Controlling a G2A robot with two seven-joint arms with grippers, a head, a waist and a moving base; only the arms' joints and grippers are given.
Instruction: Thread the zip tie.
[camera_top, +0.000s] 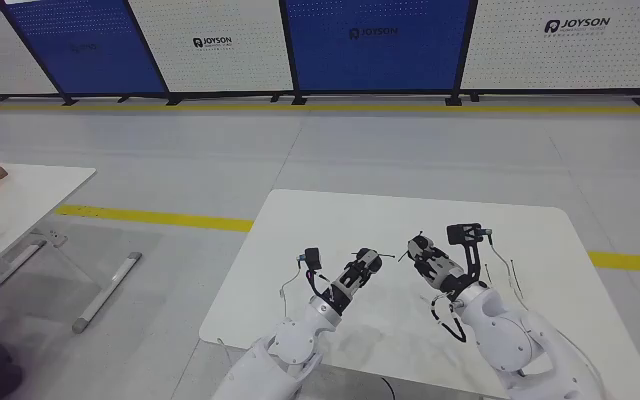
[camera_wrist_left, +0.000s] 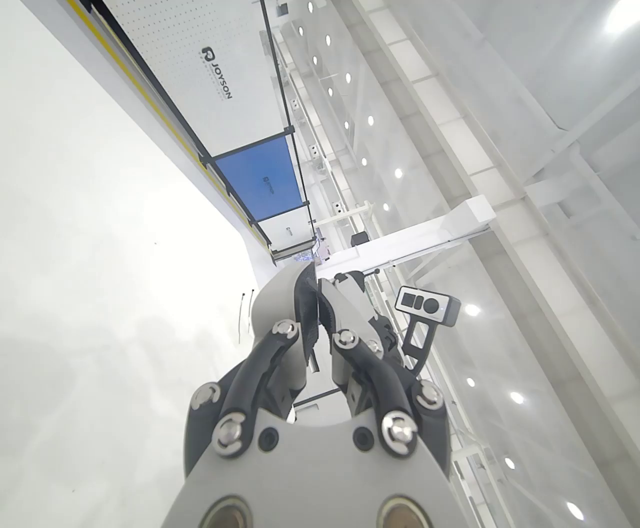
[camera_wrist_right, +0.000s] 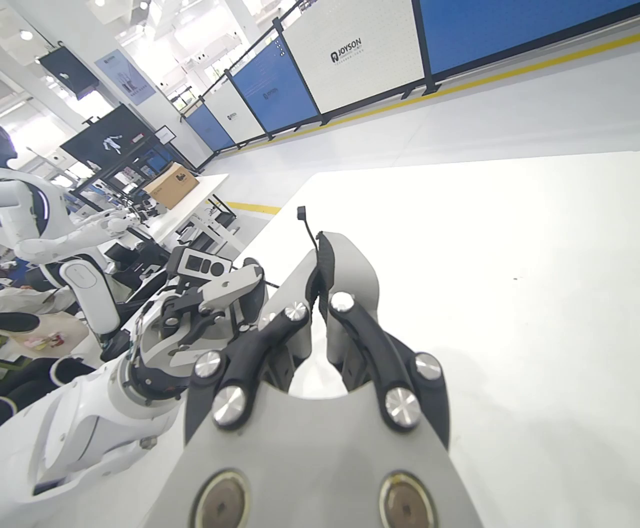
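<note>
Black zip tie (camera_wrist_right: 308, 231) sits pinched in the right gripper (camera_wrist_right: 320, 255) in the right wrist view. The jaws are closed on the strap and the little square head pokes out past the tips. The left gripper (camera_wrist_right: 252, 276) is just beside it, closed too, with a thin dark sliver sticking out that I'd guess is the tail end. For the threading, I reckon it's all about lining that tail up square with the head's slot and feeding it slowly. A floppy strap will likely glance off if it comes in at an angle.

In the left wrist view the jaws are pressed flat together, and a couple of spare ties (camera_wrist_left: 240, 315) lie on the table farther off.

In the top view both grippers hover near each other over a smooth white table (camera_top: 300, 225). Around it there's grey floor with a yellow line (camera_top: 150, 217), and blue and white panels (camera_top: 375, 45) along the back.
</note>
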